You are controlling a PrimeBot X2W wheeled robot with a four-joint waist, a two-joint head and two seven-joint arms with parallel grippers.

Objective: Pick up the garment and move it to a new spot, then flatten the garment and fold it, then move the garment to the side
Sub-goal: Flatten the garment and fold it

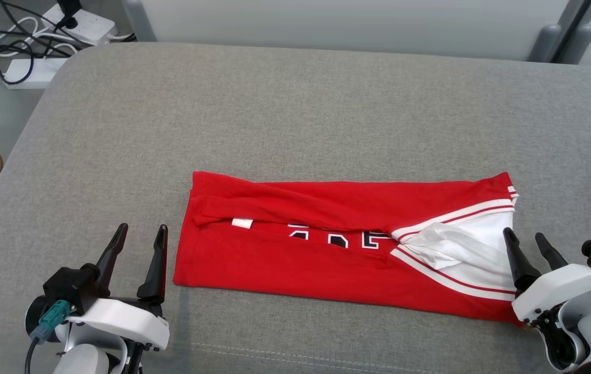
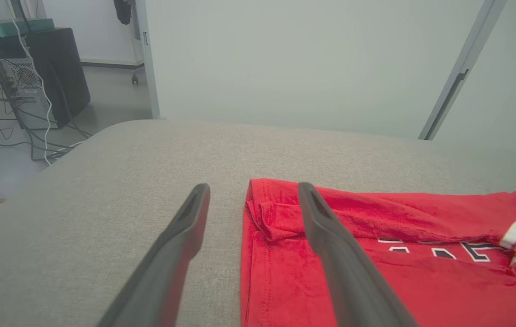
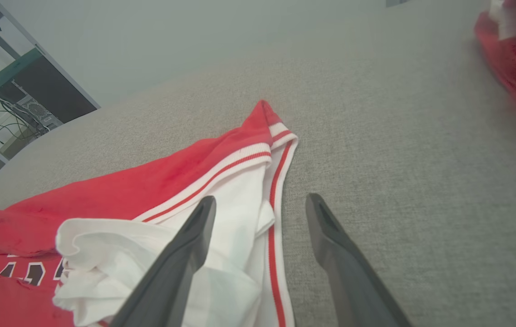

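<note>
Head view: folded red garment point(image 1: 295, 259) flat on grey surface point(image 1: 295, 114) between left gripper point(image 1: 142, 227) and right gripper point(image 1: 523, 232), both fingers spread, holding nothing; left wrist view adds a computer tower point(image 2: 24, 84) beyond it.

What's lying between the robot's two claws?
The folded red jersey with white striped trim, on the grey fabric surface, stretches between left gripper and right gripper, in the head view.
</note>
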